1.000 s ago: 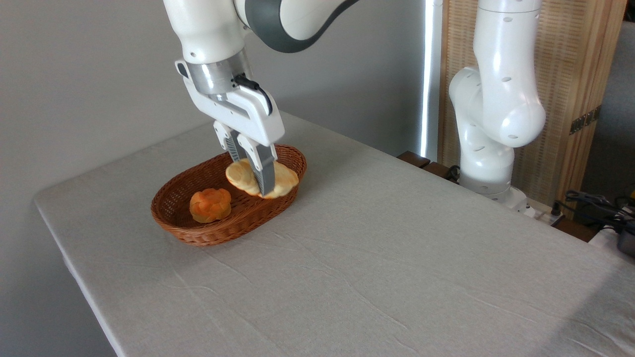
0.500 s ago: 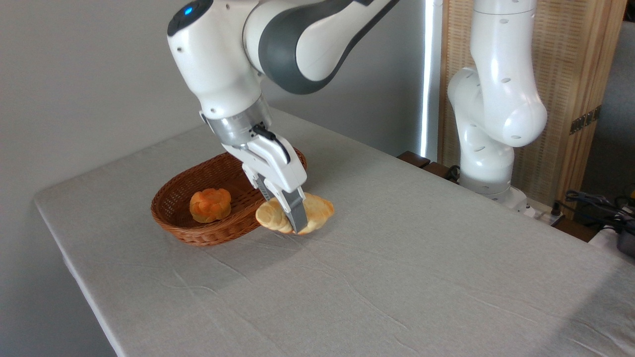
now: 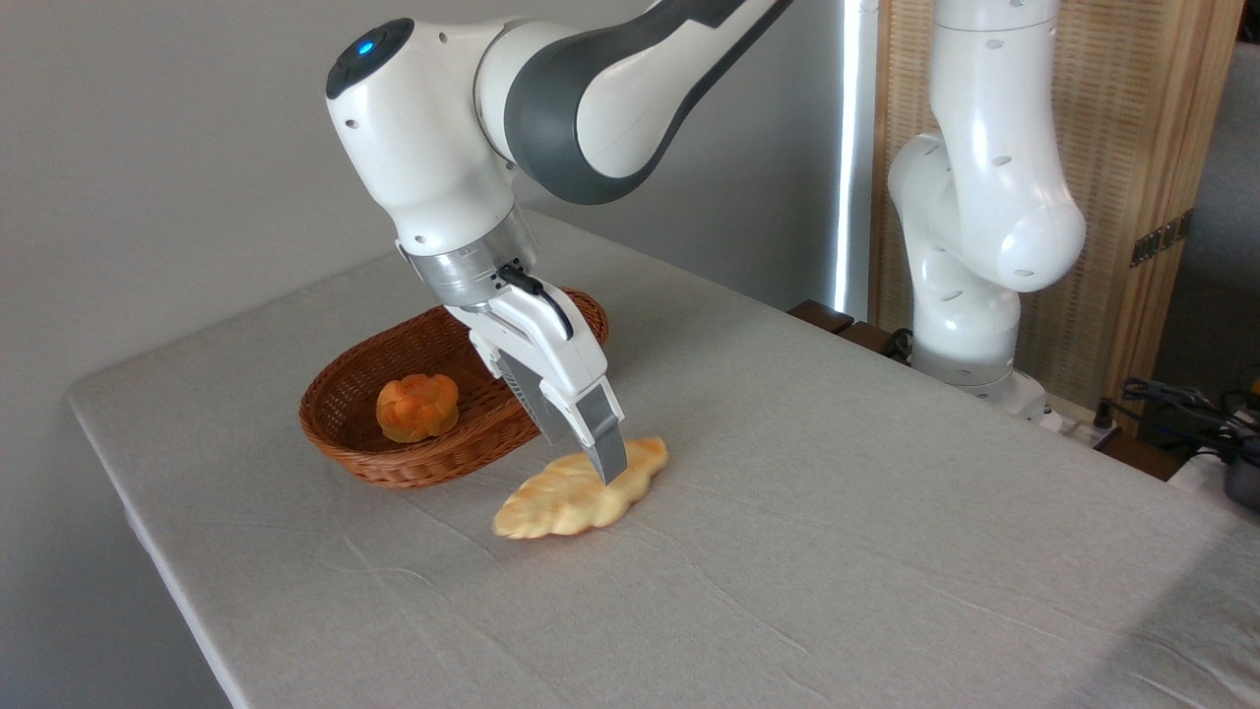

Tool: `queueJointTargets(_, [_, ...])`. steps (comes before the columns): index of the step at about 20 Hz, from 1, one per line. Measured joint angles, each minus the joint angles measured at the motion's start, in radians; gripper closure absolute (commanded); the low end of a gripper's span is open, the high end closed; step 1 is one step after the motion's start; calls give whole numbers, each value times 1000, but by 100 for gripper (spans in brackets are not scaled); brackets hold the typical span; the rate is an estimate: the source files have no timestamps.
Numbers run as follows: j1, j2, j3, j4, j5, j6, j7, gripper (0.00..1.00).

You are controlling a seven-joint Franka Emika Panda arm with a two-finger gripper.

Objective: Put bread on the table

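The bread [image 3: 563,500], a pale golden braided loaf, lies flat on the grey cloth of the table [image 3: 807,551], just right of the basket's front rim; its left end looks blurred. My gripper [image 3: 585,445] hangs tilted right above the loaf's right half. Its jaws stand apart, and the near fingertip [image 3: 610,463] crosses in front of the loaf's top edge. Nothing is clamped between the fingers.
A brown oval wicker basket [image 3: 413,465] stands at the left of the loaf with a small round orange bun [image 3: 417,406] in it. The arm's white base [image 3: 970,295] rises at the table's far right edge, with cables [image 3: 1181,404] beyond.
The gripper carried the bread out of the basket, down and to the right. Its jaws have parted and the loaf now lies on the cloth.
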Motion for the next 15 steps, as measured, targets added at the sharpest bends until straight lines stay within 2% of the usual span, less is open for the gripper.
queueJointTargets(4, [0, -1, 0, 16, 0, 5, 0, 0])
queueJointTargets(9, [-2, -21, -7, 143, -4, 11, 0, 0])
queueJointTargets(13, [-3, -23, -10, 184, -48, 35, -2, 0])
queueJointTargets(15, [-1, -18, -8, 184, -55, 40, -2, 0])
